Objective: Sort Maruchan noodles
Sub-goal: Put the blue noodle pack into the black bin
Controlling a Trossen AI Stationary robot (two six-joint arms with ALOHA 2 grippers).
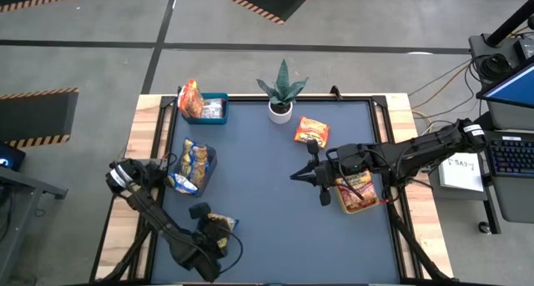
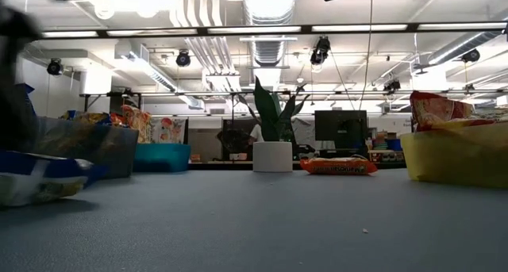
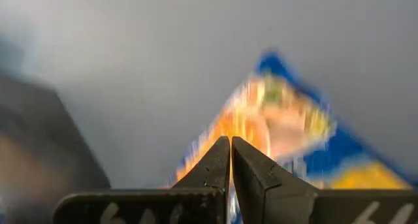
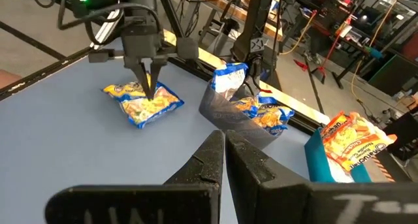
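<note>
A yellow-and-blue noodle packet (image 1: pixel 224 226) (image 4: pixel 142 101) lies flat on the blue-grey mat near the table's front left. My left gripper (image 4: pixel 149 92) (image 3: pixel 230 145) stands over it, shut, pointing steeply down at its top face. An orange-red packet (image 1: pixel 311 132) (image 2: pixel 339 166) lies flat on the mat right of the plant. My right gripper (image 1: pixel 299 176) (image 4: pixel 224 152) hovers shut and empty above the mat's middle right, pointing toward the table's left edge. Other packets sit in three bins. My left gripper comes at the yellow-and-blue packet from above with its fingers shut, their tips (image 4: pixel 150 93) at the packet's top face (image 4: pixel 140 106). Whether the tips touch it, I cannot tell. The packet lies flat on the mat.
A teal bin (image 1: pixel 209 109) with orange packets stands at the far left. A dark bin (image 1: pixel 193 165) with yellow-and-blue packets stands at the left. A yellow-green bin (image 1: pixel 359 194) with orange-red packets sits under the right arm. A potted plant (image 1: pixel 281 94) stands at the far middle.
</note>
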